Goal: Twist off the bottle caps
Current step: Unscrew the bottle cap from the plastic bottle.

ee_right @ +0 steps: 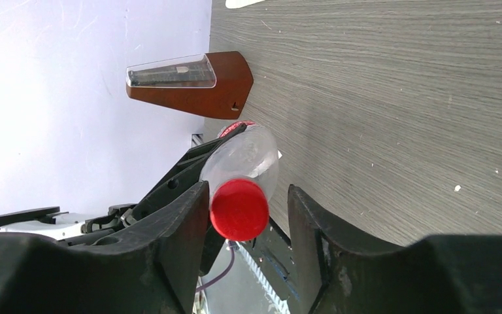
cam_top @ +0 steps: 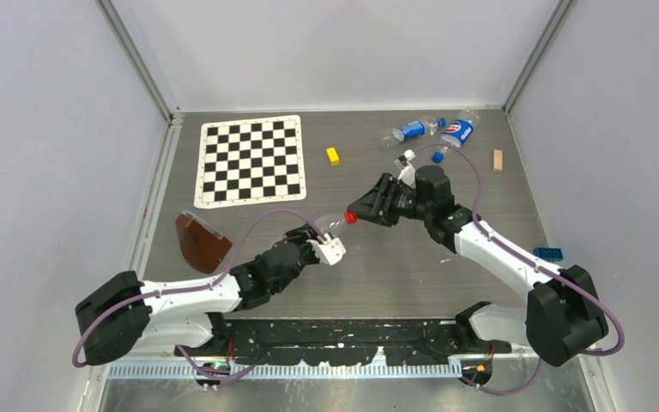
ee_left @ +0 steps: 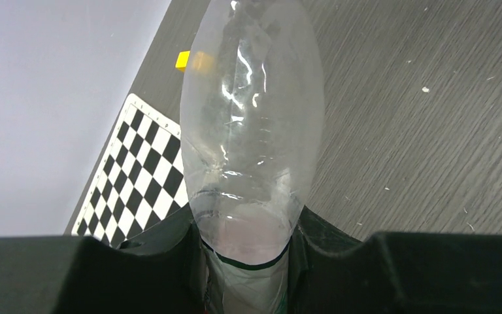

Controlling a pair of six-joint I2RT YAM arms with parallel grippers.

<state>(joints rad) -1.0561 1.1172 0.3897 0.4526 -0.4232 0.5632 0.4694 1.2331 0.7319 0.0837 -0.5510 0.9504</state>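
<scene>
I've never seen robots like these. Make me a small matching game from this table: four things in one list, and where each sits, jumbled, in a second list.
Things
1. red cap
2. clear bottle
3. yellow block
4. blue brick

Places
A. by the right edge of the table
B. clamped in the left gripper
C. between the fingers of the right gripper
D. just right of the checkerboard

Pairs: 1-C, 2-B, 3-D, 4-A
</scene>
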